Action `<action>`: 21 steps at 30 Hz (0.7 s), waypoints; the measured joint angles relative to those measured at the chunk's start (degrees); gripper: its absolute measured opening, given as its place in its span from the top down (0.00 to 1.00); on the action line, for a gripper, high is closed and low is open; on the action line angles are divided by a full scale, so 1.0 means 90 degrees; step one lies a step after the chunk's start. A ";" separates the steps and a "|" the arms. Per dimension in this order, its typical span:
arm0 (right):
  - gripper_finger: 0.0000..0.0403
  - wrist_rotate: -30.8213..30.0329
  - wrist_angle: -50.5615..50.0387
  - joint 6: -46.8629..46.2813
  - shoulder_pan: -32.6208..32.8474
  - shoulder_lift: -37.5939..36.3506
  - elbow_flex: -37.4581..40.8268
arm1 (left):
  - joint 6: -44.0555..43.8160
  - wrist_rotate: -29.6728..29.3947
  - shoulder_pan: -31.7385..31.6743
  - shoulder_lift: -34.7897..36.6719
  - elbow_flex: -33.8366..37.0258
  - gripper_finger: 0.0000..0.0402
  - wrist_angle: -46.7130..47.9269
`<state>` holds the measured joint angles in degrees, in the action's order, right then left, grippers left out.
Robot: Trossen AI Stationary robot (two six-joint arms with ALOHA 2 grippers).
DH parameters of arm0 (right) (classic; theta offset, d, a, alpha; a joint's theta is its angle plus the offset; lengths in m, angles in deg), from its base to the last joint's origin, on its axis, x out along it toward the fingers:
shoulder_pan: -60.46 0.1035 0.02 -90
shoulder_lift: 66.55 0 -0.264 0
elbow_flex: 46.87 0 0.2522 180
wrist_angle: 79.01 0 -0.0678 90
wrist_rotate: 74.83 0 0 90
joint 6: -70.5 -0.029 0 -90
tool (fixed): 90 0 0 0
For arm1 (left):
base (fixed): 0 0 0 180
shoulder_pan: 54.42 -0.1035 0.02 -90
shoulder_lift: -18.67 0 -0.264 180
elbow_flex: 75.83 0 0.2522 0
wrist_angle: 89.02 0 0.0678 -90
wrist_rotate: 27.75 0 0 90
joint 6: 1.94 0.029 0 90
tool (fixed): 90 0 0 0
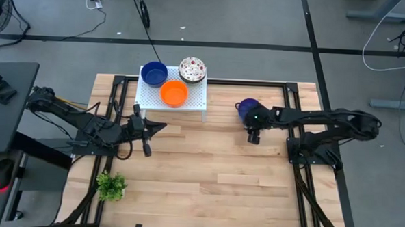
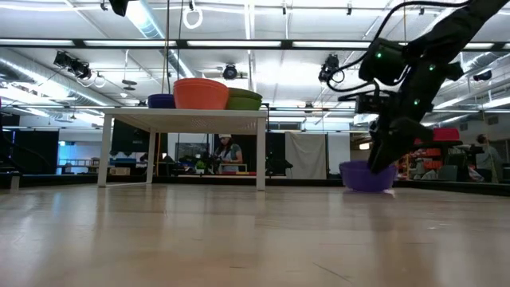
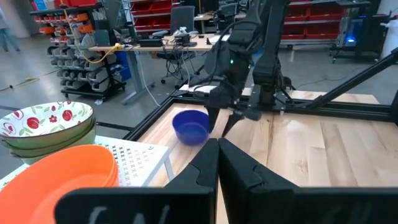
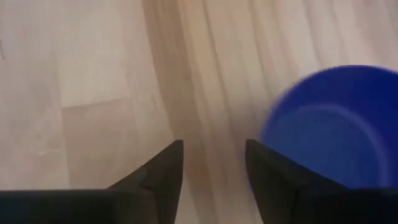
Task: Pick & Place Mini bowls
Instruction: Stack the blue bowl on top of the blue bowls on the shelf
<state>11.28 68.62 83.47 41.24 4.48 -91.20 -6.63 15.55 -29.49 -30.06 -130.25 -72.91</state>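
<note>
Right tool [image 4: 214, 155] open, just beside blue bowl [image 4: 336, 124].

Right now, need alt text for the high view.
The right claw hangs open beside a blue bowl on the wooden table. A white rack holds blue, orange and speckled bowls; the left claw waits near it.

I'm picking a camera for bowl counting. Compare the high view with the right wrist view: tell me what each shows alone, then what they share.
Only the high view shows the white rack carrying a blue bowl, an orange bowl and a speckled bowl, plus the plant and the left gripper. Only the right wrist view shows the right gripper with its fingers open and empty. Both show the loose blue bowl on the table.
</note>
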 joint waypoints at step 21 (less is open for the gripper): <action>0.99 0.0376 0.0231 0.0236 -0.0002 0.0426 -0.0002 | -0.0002 0.0003 0.0000 0.0000 0.0000 0.96 0.0007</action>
<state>14.66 70.70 85.59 41.22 8.31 -91.22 -6.65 15.57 -29.49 -30.06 -130.25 -72.84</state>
